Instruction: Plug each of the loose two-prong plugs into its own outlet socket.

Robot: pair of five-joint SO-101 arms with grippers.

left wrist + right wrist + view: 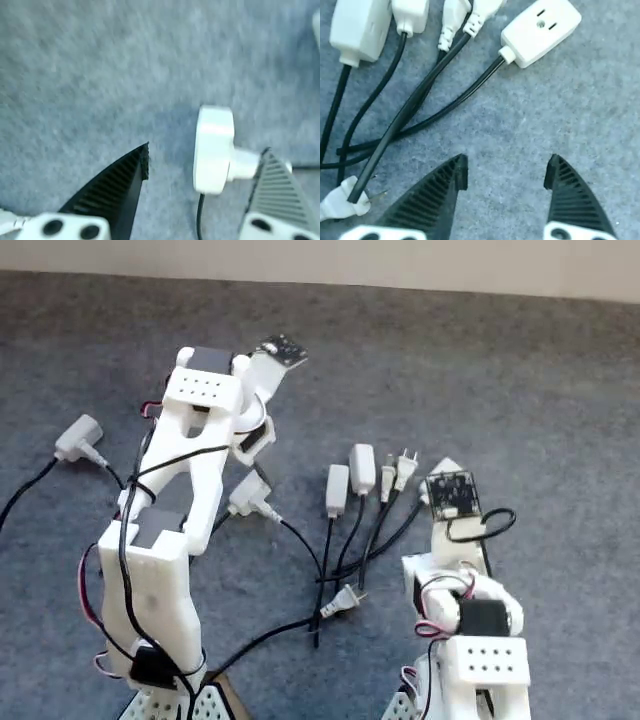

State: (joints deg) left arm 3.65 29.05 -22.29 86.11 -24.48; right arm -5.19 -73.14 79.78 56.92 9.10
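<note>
Since only two plugs look seated yet, I judge every other pairing still to do — the left gripper (205,151) gapes around a white connector (215,150) without pinching it, the right gripper (507,162) hangs wide open, empty. One loose plug (340,602) lies at 6 o'clock from the two sockets (338,490), two more at 3 o'clock.

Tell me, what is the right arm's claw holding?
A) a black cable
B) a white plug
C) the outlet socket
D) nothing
D: the right gripper stands open over bare carpet, with the outlet socket and the black cables lying apart from it.
</note>
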